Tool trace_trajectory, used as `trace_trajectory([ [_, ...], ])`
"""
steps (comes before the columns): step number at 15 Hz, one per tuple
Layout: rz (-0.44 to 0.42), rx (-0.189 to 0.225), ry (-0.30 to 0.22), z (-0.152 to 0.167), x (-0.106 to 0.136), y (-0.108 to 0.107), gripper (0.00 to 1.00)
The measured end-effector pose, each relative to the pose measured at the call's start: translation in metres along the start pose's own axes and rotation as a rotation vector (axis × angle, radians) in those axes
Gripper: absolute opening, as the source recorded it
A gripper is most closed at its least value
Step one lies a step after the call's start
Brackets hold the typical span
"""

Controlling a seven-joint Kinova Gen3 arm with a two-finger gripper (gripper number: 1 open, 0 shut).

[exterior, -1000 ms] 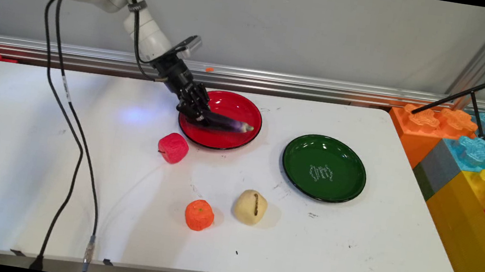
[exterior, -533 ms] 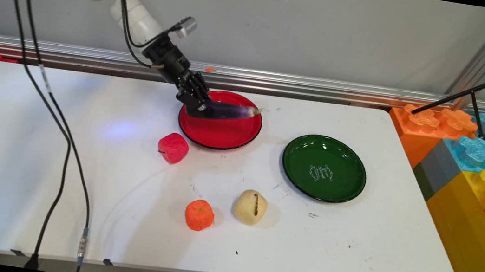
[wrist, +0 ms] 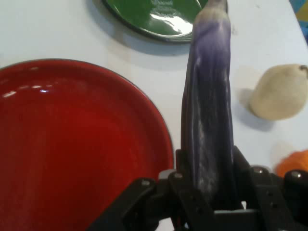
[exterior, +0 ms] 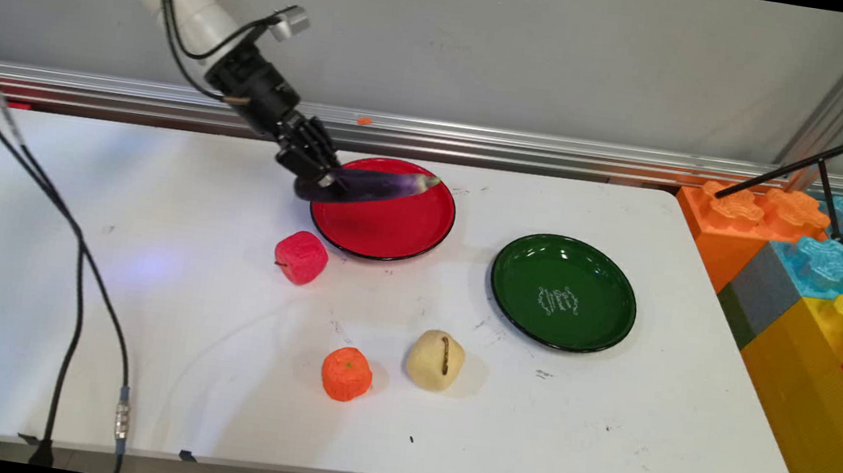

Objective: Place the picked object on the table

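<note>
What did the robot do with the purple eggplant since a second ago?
The gripper, shut on the eggplant, lifted it off the red plate and drew it up and left. The green plate, red apple, orange and pear stayed put.

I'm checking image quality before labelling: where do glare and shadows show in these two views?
Main view: a bluish patch of glare shows on the tabletop left of the red plate, and soft shadows lie beside the pale fruit. Hand view: a bright reflection sits on the green plate, and the eggplant, held in the gripper, shows pale sheen.
</note>
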Motion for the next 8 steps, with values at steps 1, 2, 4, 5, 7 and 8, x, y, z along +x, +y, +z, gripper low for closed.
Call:
trace_trajectory([
  [1, -0.011, -0.004, -0.004, -0.004, -0.003, 0.009, 0.00],
  [2, -0.020, -0.008, -0.008, -0.007, -0.006, 0.016, 0.00],
  [4, -0.039, -0.015, -0.020, -0.013, -0.014, 0.032, 0.00],
  [5, -0.047, -0.018, -0.025, -0.015, -0.017, 0.039, 0.00],
  [7, -0.063, -0.024, -0.035, -0.018, -0.023, 0.053, 0.00],
  [8, -0.069, -0.027, -0.040, -0.018, -0.025, 0.058, 0.00],
])
